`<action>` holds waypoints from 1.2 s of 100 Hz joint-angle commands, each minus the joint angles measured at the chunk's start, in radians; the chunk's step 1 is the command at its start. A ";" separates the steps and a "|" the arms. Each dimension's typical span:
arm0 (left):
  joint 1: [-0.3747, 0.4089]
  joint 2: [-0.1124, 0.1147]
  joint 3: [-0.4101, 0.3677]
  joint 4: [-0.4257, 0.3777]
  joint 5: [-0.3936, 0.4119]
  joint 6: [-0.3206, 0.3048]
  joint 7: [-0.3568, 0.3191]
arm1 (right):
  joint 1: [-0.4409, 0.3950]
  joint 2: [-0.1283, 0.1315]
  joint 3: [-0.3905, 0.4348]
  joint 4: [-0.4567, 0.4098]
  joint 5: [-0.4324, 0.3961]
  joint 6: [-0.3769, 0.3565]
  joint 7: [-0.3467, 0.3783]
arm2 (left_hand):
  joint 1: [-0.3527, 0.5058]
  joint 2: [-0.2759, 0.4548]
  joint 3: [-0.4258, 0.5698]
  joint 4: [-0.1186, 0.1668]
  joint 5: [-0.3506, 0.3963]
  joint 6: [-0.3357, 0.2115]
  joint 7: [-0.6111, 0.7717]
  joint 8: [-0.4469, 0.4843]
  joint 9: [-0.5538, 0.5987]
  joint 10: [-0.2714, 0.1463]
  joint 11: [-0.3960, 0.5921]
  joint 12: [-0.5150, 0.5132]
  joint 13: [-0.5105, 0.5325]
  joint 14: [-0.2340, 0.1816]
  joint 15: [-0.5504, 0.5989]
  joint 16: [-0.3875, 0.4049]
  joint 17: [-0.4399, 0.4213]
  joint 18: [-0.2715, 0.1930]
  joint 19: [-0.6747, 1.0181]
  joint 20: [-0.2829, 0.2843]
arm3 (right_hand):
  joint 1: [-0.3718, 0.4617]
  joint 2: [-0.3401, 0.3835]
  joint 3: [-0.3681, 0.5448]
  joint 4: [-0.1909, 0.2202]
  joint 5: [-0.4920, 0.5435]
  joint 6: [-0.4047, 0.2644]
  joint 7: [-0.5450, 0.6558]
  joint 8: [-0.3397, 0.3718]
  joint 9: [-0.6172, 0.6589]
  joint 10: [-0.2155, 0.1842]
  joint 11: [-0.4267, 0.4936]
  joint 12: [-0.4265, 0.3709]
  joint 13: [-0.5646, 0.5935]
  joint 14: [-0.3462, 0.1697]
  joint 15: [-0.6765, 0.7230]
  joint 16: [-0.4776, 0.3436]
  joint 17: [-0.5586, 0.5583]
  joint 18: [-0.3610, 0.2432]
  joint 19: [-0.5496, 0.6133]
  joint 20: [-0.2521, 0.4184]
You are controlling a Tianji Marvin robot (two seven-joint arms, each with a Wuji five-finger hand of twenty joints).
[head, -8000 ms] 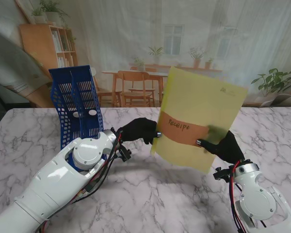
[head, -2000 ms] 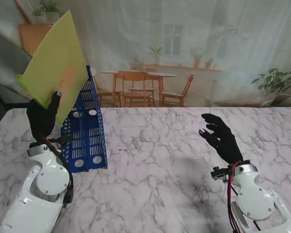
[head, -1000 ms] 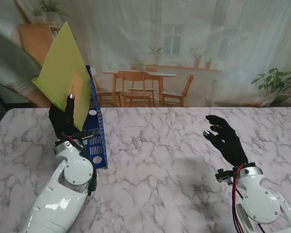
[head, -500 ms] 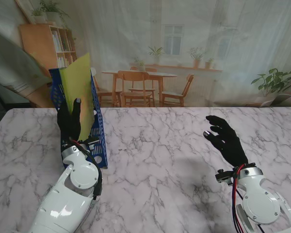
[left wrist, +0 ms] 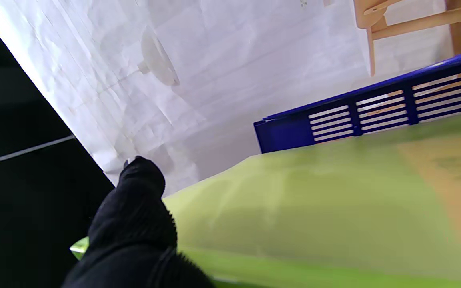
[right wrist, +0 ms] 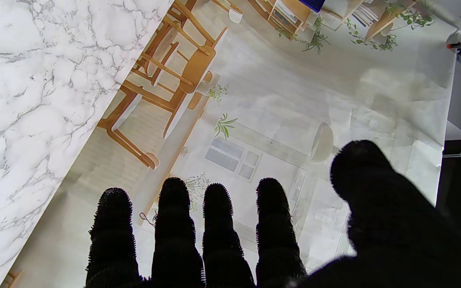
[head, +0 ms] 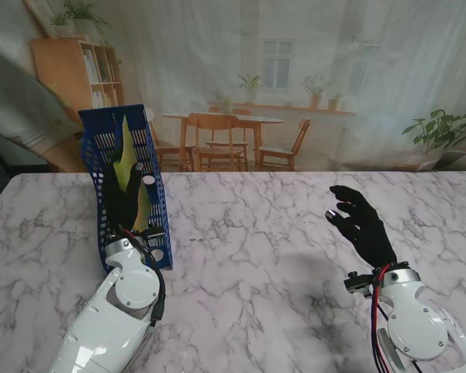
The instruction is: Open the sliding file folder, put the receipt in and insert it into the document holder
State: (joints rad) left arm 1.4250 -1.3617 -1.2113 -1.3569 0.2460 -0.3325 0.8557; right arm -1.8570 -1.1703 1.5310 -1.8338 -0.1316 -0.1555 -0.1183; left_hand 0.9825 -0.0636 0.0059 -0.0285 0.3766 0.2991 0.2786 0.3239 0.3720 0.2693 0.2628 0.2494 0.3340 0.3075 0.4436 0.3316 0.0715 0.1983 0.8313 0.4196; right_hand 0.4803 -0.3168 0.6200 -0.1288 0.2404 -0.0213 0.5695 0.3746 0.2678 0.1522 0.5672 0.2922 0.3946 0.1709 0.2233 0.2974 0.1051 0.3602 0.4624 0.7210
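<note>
Both arms are glossy white moulded shells with rounded joint housings. I note a grey circular cap on the left arm [head: 116, 311] near the wrist, and a similar grey disc on the right arm [head: 415, 330]. Black cable bundles run along the left forearm into the wrist; red and black wires loop beside the right wrist, under a small black bracket. The left hand [head: 123, 203] and the right hand [head: 363, 224] are covered in black knitted gloves with a fuzzy texture, clear on the right fingers [right wrist: 174, 232]. Small pale patches show at some right fingertips.
</note>
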 commanded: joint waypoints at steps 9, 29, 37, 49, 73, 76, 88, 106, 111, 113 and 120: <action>0.014 0.025 -0.015 -0.048 0.056 -0.017 -0.035 | -0.009 -0.003 0.002 -0.004 0.000 -0.002 -0.001 | -0.029 0.013 -0.020 0.022 -0.031 -0.040 -0.007 0.005 -0.038 -0.050 0.005 -0.008 -0.054 -0.033 -0.034 -0.016 -0.035 -0.062 -0.037 -0.018 | 0.022 0.035 -0.021 0.018 0.001 0.009 -0.017 0.006 -0.016 -0.005 -0.002 -0.002 -0.024 -0.029 -0.033 -0.011 0.002 -0.045 -0.021 0.022; 0.035 0.058 -0.039 -0.117 0.130 -0.025 -0.101 | -0.010 -0.002 0.005 -0.006 0.002 -0.008 0.002 | -0.045 0.018 -0.022 0.022 -0.062 -0.101 -0.006 0.013 -0.065 -0.130 -0.003 -0.013 -0.119 -0.075 -0.063 -0.026 -0.093 -0.086 -0.077 -0.035 | 0.022 0.035 -0.021 0.019 0.002 0.007 -0.018 0.007 -0.015 -0.006 -0.002 -0.002 -0.025 -0.026 -0.033 -0.011 0.002 -0.047 -0.023 0.025; 0.039 0.072 -0.055 -0.147 0.159 -0.035 -0.130 | -0.012 -0.001 0.008 -0.009 0.003 -0.011 0.005 | -0.048 0.021 -0.022 0.023 -0.060 -0.106 -0.004 0.017 -0.062 -0.135 -0.003 -0.014 -0.125 -0.079 -0.070 -0.025 -0.098 -0.090 -0.083 -0.038 | 0.022 0.036 -0.022 0.019 0.002 0.008 -0.018 0.007 -0.014 -0.007 -0.002 -0.002 -0.025 -0.027 -0.034 -0.011 0.001 -0.045 -0.024 0.026; 0.038 0.088 -0.092 -0.212 0.168 -0.050 -0.189 | -0.014 -0.001 0.013 -0.015 0.005 -0.014 0.009 | -0.049 0.023 -0.021 0.023 -0.046 -0.097 -0.002 0.021 -0.049 -0.130 -0.002 -0.015 -0.114 -0.079 -0.071 -0.021 -0.093 -0.089 -0.081 -0.039 | 0.021 0.036 -0.022 0.019 0.004 0.007 -0.018 0.007 -0.015 -0.006 -0.003 -0.002 -0.024 -0.028 -0.034 -0.012 0.002 -0.046 -0.025 0.027; 0.019 0.123 -0.152 -0.353 0.160 -0.041 -0.338 | -0.015 0.001 0.017 -0.023 0.006 -0.020 0.015 | -0.045 0.030 -0.020 0.024 -0.034 -0.088 -0.012 0.024 -0.013 -0.101 0.003 -0.015 -0.093 -0.079 -0.073 -0.015 -0.083 -0.083 -0.077 -0.038 | 0.018 0.036 -0.022 0.020 0.011 0.007 -0.018 0.007 -0.013 -0.005 -0.005 -0.003 -0.024 -0.027 -0.035 -0.012 0.002 -0.045 -0.027 0.029; 0.015 0.127 -0.154 -0.368 0.159 -0.035 -0.356 | -0.014 0.001 0.017 -0.025 0.008 -0.020 0.017 | -0.042 0.031 -0.019 0.025 -0.030 -0.086 -0.013 0.025 -0.006 -0.097 0.005 -0.014 -0.089 -0.078 -0.073 -0.014 -0.080 -0.080 -0.075 -0.038 | 0.020 0.036 -0.021 0.020 0.014 0.007 -0.018 0.007 -0.011 -0.006 -0.005 -0.003 -0.024 -0.027 -0.036 -0.012 0.001 -0.045 -0.027 0.029; 0.004 0.137 -0.150 -0.433 0.120 -0.004 -0.426 | -0.010 0.002 0.014 -0.029 0.013 -0.019 0.022 | -0.033 0.035 -0.019 0.025 -0.014 -0.081 -0.019 0.028 0.010 -0.087 0.011 -0.010 -0.079 -0.071 -0.075 -0.011 -0.072 -0.063 -0.076 -0.039 | 0.020 0.036 -0.020 0.020 0.034 -0.005 -0.015 0.008 -0.010 -0.005 -0.007 -0.004 -0.023 -0.026 -0.037 -0.012 -0.001 -0.045 -0.029 0.030; 0.002 0.152 -0.119 -0.533 0.071 0.036 -0.522 | -0.006 0.004 0.011 -0.044 0.024 -0.020 0.033 | -0.007 0.056 -0.022 0.025 0.078 -0.074 0.009 0.073 0.111 -0.064 0.059 0.041 0.003 -0.030 -0.036 0.048 -0.032 -0.015 -0.004 -0.002 | 0.019 0.036 -0.021 0.020 0.054 -0.003 -0.017 0.007 -0.006 -0.005 -0.010 -0.006 -0.021 -0.025 -0.039 -0.012 -0.001 -0.044 -0.031 0.031; 0.005 0.156 -0.105 -0.564 0.059 0.055 -0.546 | -0.005 0.005 0.009 -0.048 0.024 -0.023 0.036 | 0.001 0.063 -0.021 0.026 0.099 -0.073 0.017 0.081 0.145 -0.060 0.066 0.050 0.034 -0.018 -0.022 0.061 -0.012 -0.006 0.020 0.010 | 0.018 0.036 -0.020 0.020 0.060 -0.003 -0.017 0.007 -0.002 -0.005 -0.011 -0.006 -0.019 -0.025 -0.039 -0.012 -0.001 -0.043 -0.031 0.031; 0.007 0.158 -0.099 -0.574 0.053 0.061 -0.558 | -0.005 0.005 0.008 -0.050 0.023 -0.025 0.037 | 0.002 0.065 -0.022 0.025 0.103 -0.073 0.019 0.084 0.154 -0.058 0.067 0.053 0.042 -0.015 -0.018 0.066 -0.007 -0.003 0.029 0.014 | 0.017 0.037 -0.021 0.020 0.064 -0.003 -0.017 0.007 -0.001 -0.006 -0.011 -0.006 -0.018 -0.024 -0.039 -0.012 0.000 -0.043 -0.031 0.031; 0.010 0.165 -0.076 -0.601 0.028 0.072 -0.604 | -0.001 0.006 0.003 -0.054 0.018 -0.032 0.038 | 0.001 0.069 -0.024 0.025 0.129 -0.079 0.027 0.090 0.188 -0.057 0.072 0.058 0.073 -0.008 -0.008 0.075 0.017 0.007 0.048 0.023 | 0.017 0.036 -0.020 0.020 0.076 -0.007 -0.018 0.006 0.003 -0.015 -0.013 -0.007 -0.016 -0.025 -0.040 -0.013 -0.001 -0.042 -0.033 0.031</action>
State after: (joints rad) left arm 1.4328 -1.1989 -1.3115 -1.9338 0.2837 -0.2582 0.2891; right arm -1.8626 -1.1649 1.5410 -1.8771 -0.1068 -0.1780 -0.0823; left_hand 0.9551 -0.0496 0.0025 -0.0213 0.4790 0.2281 0.2908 0.4004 0.5240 0.2087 0.3177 0.2899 0.3775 0.2909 0.4102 0.3916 0.0698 0.1969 0.8475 0.4201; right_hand 0.4803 -0.3168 0.6190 -0.1288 0.2920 -0.0212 0.5685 0.3746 0.2704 0.1523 0.5672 0.2922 0.3947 0.1709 0.2233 0.2974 0.1052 0.3601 0.4469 0.7368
